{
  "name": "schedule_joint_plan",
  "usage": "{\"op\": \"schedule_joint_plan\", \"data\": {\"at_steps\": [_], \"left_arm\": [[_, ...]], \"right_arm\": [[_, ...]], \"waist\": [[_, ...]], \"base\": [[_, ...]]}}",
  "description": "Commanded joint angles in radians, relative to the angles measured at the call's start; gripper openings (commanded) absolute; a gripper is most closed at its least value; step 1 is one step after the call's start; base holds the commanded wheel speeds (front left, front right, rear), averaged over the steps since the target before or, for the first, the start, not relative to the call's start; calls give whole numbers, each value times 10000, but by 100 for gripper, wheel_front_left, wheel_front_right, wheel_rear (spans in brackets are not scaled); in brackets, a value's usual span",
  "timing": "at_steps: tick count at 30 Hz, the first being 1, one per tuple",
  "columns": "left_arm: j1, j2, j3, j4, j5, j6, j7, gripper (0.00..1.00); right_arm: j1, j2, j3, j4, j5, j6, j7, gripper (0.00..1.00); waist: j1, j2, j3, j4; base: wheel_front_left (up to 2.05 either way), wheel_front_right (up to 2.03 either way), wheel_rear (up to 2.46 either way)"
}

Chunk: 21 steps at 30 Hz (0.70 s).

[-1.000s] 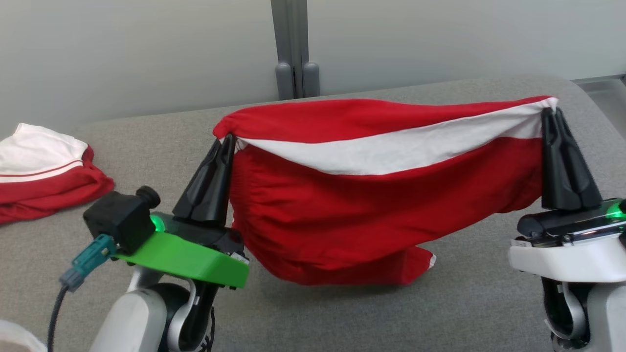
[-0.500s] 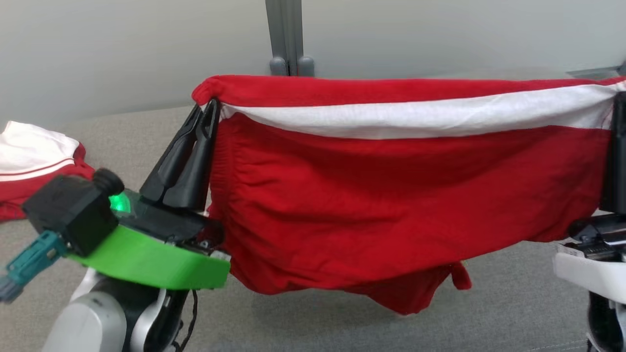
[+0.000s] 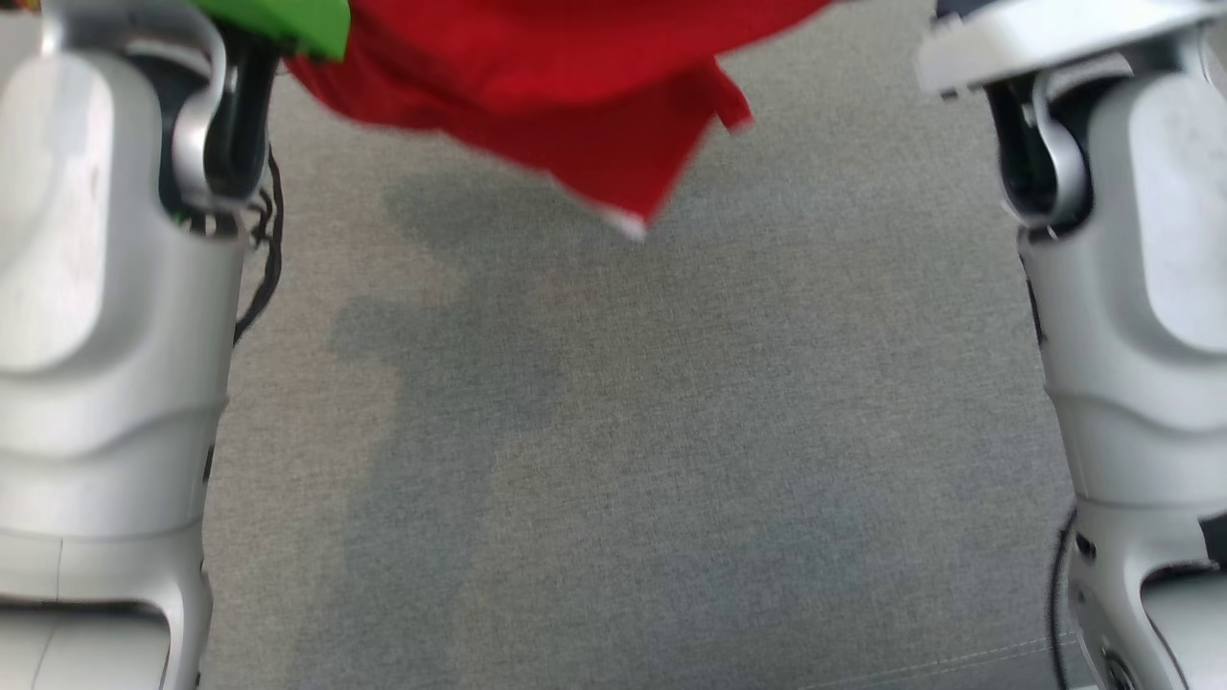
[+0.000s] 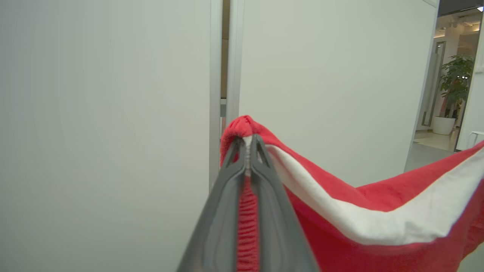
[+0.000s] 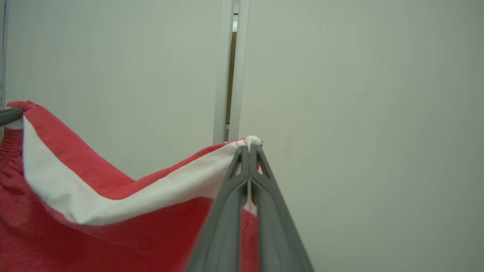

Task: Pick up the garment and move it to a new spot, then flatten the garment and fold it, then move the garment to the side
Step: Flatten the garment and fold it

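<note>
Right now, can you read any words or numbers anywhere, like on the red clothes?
No readable text anywhere. The red and white garment has no letters or numbers on the parts that show. Neither do the left gripper, the right gripper or the wall panels. The head view is blurred.

No readable text, labels, brands, numbers — no signs anywhere

The garment (image 4: 378, 204) is soft matt cloth, ribbed where it gathers. The left claw (image 4: 247, 139) and right claw (image 5: 249, 148) look like smooth, matt dark plastic. The table (image 3: 623, 431) is covered in coarse-woven grey fabric. The left forearm (image 3: 96, 287) is smooth, faintly glossy pale plastic.
</note>
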Motion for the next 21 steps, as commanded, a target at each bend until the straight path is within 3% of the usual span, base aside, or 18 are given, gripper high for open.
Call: {"op": "schedule_joint_plan", "data": {"at_steps": [1, 8, 12, 16, 21], "left_arm": [[-315, -82, -16, 447, 97, -108, -249, 0], [-219, -456, -529, 2917, 160, -627, -1238, 0], [594, -625, -847, 3399, -63, -879, -1832, 0], [1803, -457, -1099, 3078, -374, -1030, -2368, 0], [3739, -165, -1060, 1706, -655, -998, -2830, 0]], "right_arm": [[-274, 93, 43, 475, -92, 1, -202, 0], [-566, 424, 317, 3326, 73, 1, -1279, 0], [155, 463, 490, 3866, 413, 1, -1561, 0], [1460, 472, 374, 2764, 807, -1, -1583, 0], [3714, 279, -71, 662, 924, -1, -1583, 0]], "waist": [[0, 0, 521, -244], [0, 0, 1182, -82], [0, 0, 1430, -17], [0, 0, 1389, -52], [0, 0, 959, -40]], "base": [[0, 0, 0], [0, 0, 0], [0, 0, 0], [0, 0, 0], [0, 0, 0]]}}
